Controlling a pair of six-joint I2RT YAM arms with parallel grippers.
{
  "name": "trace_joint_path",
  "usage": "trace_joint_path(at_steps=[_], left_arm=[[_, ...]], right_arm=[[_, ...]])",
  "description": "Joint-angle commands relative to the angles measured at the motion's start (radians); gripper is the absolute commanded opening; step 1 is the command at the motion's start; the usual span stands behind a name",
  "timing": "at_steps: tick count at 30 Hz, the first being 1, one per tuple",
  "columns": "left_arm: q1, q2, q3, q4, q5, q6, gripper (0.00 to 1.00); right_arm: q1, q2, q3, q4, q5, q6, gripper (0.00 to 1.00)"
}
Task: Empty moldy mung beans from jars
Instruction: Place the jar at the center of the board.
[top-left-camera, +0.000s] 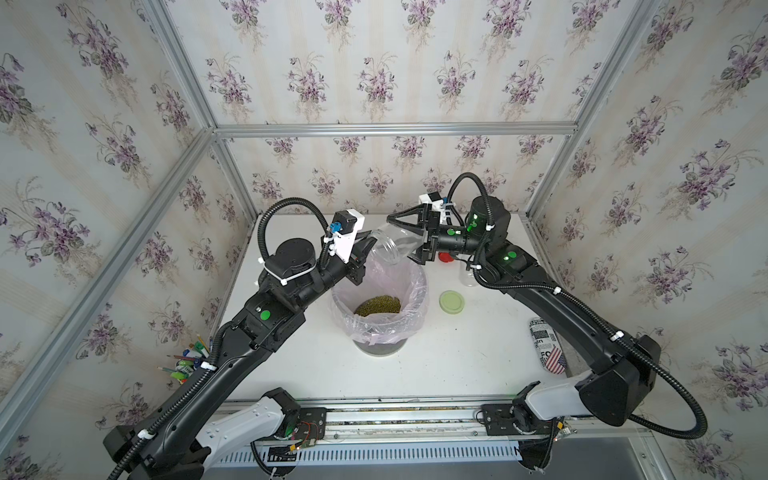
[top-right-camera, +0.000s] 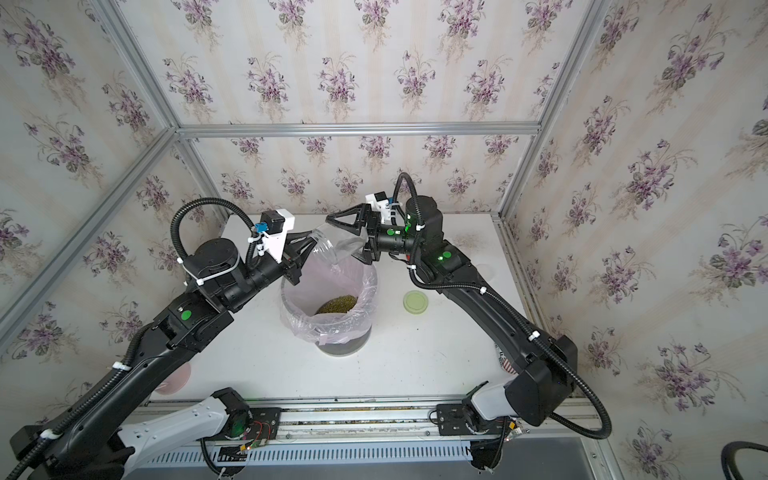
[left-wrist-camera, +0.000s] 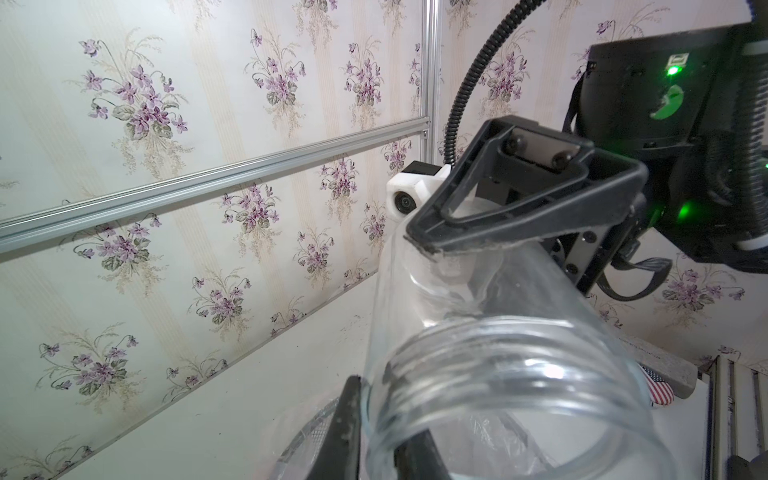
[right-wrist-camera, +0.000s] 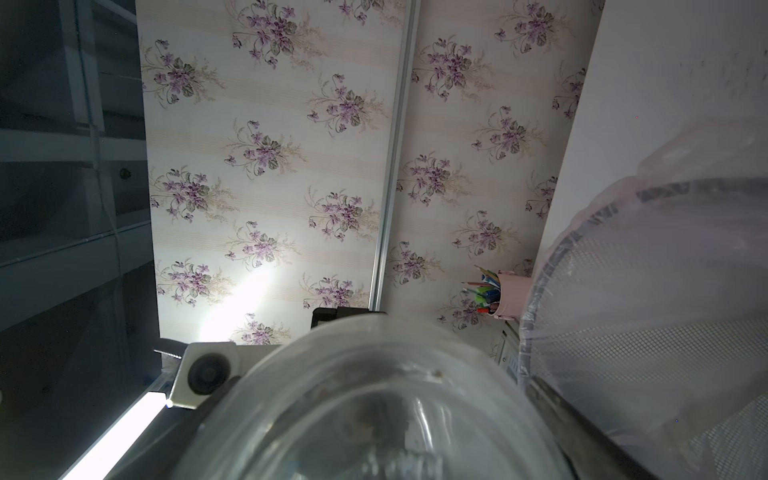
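Left wrist: jar (left-wrist-camera: 498, 332) rim pinched in left tool (left-wrist-camera: 380, 419).

Place: I am working in a lab cell dressed as a home.
Evidence: floral wallpaper panels (top-left-camera: 374, 79) on aluminium framing (top-left-camera: 395, 130) behind the bin (top-left-camera: 380, 349); white tabletop (top-left-camera: 457, 365) beneath it.

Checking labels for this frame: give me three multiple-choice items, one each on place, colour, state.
1. The mung beans lie: A in the bin; B in a bowl; C on the floor.
2. The fully visible lid beside the bin is: A blue; B pale green; C black.
3. The jar over the bin is: A capped and full; B upright; C tilted, uncapped, empty.
1A: green grains sit at the bin's bottom. 2B: its disc shows pale green. 3C: its open threaded mouth slants toward the bin, nothing inside.
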Motion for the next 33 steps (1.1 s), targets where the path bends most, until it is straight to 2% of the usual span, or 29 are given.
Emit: trace_joint_path(at_steps=[1,5,7,13,18,25,30,33], left_arm=[[-0.003,0.001,0.025,0.049,0.012,0.032,0.00],[-0.003,0.008,0.053,0.001,-0.041,0.066,0.00],[-0.003,0.017,0.077,-0.028,-0.064,0.078,0.00],[-0.002,0.044,0.135,-0.079,-0.094,0.085,0.00],[0.000,0.090,0.248,-0.192,-0.186,0.151,0.00],[0.009,0.204,0.507,-0.429,-0.415,0.255,0.00],[0.029,0.270,0.658,-0.598,-0.576,0.261,0.00],[0.079,0.286,0.698,-0.686,-0.603,0.235,0.00]], right_arm=[[-0.024,-0.025,-0.012,-0.034,0.050,-0.027,1.00],[-0.050,-0.064,-0.043,-0.073,0.068,-0.054,0.99],[-0.101,-0.080,-0.053,-0.083,0.074,-0.061,1.00],[-0.113,-0.081,-0.060,-0.077,0.070,-0.059,0.99],[-0.166,-0.129,-0.053,-0.187,0.145,-0.153,1.00],[-0.212,-0.177,0.045,-0.463,0.357,-0.413,1.00],[-0.216,-0.214,0.067,-0.579,0.550,-0.543,1.00],[-0.216,-0.223,0.074,-0.613,0.601,-0.594,1.00]])
